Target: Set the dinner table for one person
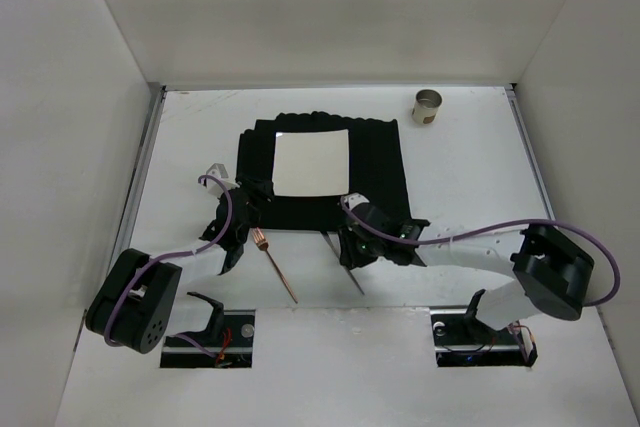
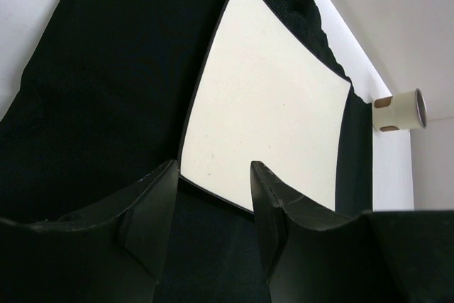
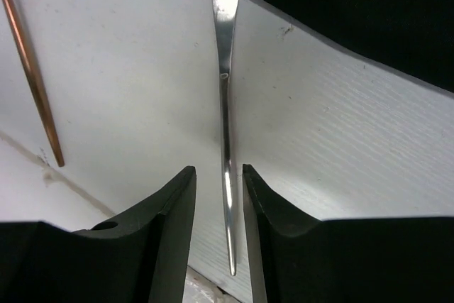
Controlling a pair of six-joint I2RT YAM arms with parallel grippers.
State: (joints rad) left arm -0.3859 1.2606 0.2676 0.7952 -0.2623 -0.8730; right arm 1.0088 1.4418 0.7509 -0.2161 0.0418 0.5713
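The white dinner table holds a black cloth mat with a square white plate on it. A silver utensil lies on the table just below the mat's near edge. In the right wrist view its thin handle runs between the fingers of my right gripper, with a small gap on each side. A copper-coloured utensil lies to its left and also shows in the right wrist view. My left gripper is open and empty over the mat, close to the plate's near corner.
A small cup stands at the back right of the table, lying sideways in the left wrist view. Metal rails run along both side edges. White walls enclose the table on three sides.
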